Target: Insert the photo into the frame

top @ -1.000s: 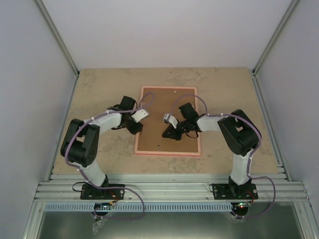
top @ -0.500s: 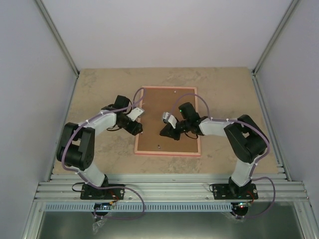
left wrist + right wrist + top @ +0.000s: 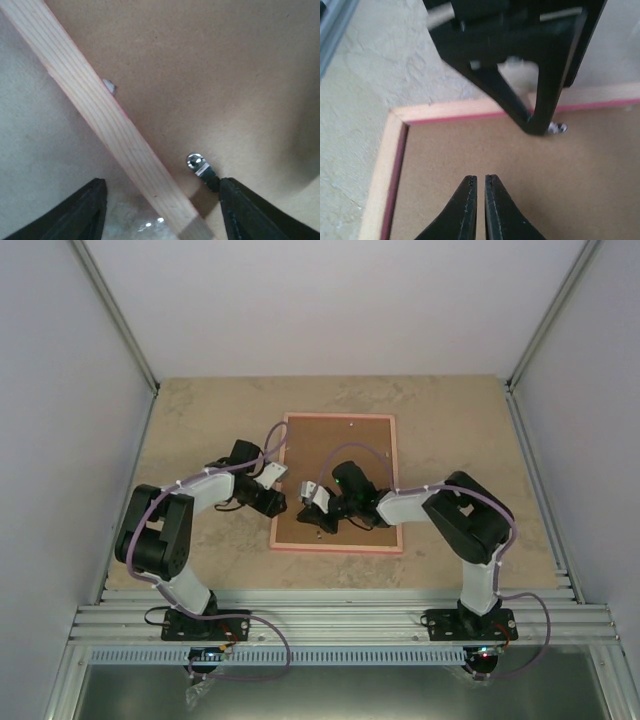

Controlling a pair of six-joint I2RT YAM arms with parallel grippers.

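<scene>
While the frame [image 3: 350,549] hasn't budged since a second ago, lying back-up in the middle of the counter [image 3: 200,410] with the brown backing board [image 3: 350,445] filling its opening, both arms have shifted. The right arm swung in from the middle of the board toward its near-left part. So the right gripper [image 3: 480,179] now sits low over the board close to that corner of the frame, fingers pinched together with only a sliver between them, holding nothing. The left gripper [image 3: 161,186] slid a bit nearer along the frame's left rail and opened up. It's wide now, one finger out over the counter, the other inside over the board, with the rail running between them ungripped. That inner finger's tip is just beside a little metal turn clip [image 3: 196,163]
</scene>
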